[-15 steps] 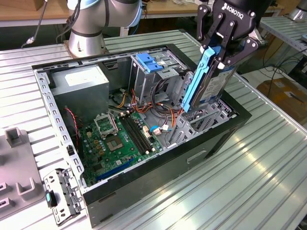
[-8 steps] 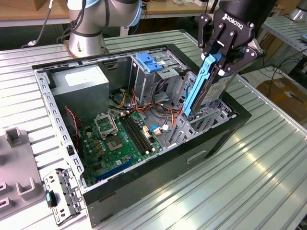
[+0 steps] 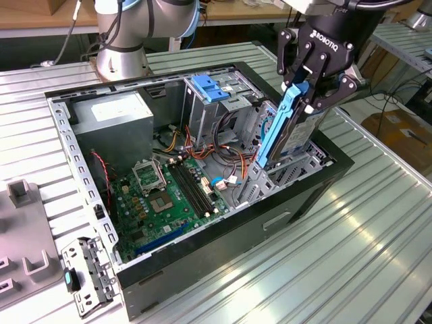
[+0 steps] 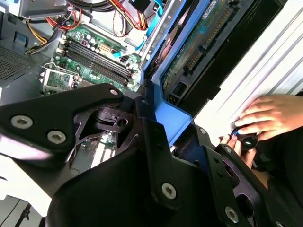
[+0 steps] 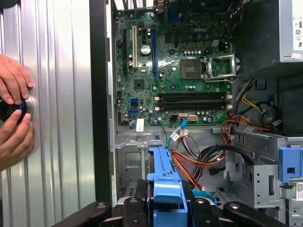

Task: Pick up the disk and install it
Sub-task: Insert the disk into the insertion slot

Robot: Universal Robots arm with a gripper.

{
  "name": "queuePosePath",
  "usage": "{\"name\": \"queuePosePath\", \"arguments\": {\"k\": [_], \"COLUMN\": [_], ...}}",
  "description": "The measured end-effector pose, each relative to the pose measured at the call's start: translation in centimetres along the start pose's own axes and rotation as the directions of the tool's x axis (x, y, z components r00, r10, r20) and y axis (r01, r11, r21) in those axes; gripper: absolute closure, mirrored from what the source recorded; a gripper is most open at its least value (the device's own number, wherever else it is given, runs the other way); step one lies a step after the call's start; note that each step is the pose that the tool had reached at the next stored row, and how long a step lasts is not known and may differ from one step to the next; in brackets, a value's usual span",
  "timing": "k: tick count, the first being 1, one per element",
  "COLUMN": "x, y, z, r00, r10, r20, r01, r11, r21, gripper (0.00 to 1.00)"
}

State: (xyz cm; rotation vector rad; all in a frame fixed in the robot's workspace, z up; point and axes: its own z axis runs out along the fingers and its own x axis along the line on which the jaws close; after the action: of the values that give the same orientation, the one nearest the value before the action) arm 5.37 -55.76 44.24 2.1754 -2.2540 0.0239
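Since the gripper (image 3: pixel 307 98) is clenched on the disk (image 3: pixel 290 131), which it holds tilted on edge at the upper right of the exterior view, the pick-up looks done. The disk's lower end dips into the open computer case (image 3: pixel 223 266) but most of it stands proud, so seating it remains.

Exterior view: the work surface is a ribbed aluminium table (image 3: pixel 378 223), slats running roughly 8 o'clock to 2 o'clock. Bright streaks of glare lie on the bare metal at 4–5 o'clock, and a grey moulded fixture (image 3: pixel 20 229) lies on it at 9 o'clock. At 11–12 o'clock, behind the table, a wooden bench (image 3: pixel 34 17) with a pale front edge spans the back of the room. At 2–3 o'clock, past the table edge: a second slatted metal surface (image 3: pixel 405 40), dark floor (image 3: pixel 413 91) with loose cables (image 3: pixel 388 101), and a brown cardboard box (image 3: pixel 398 131).
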Motion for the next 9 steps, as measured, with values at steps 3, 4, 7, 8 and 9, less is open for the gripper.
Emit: {"name": "queuePosePath", "arguments": {"k": [3, 4, 7, 8, 9], "x": [0.0, 0.0, 0.0, -0.01, -0.01], "y": [-0.03, -0.03, -0.05, -0.06, -0.06], "z": [0.2, 0.25, 0.51, 0.65, 0.71], "r00": [1.0, 1.0, 1.0, 1.0, 1.0], "r10": [0.0, 0.0, 0.0, 0.0, 0.0], "r20": [0.0, 0.0001, 0.0001, 0.0001, 0.0], "r01": [0.0, 0.0, 0.0, 0.0, 0.0], "r11": [1.0, 1.0, 1.0, 1.0, 1.0], "r21": [0.0, 0.0, 0.0, 0.0, 0.0], "gripper": [0.63, 0.63, 0.63, 0.63, 0.63]}}
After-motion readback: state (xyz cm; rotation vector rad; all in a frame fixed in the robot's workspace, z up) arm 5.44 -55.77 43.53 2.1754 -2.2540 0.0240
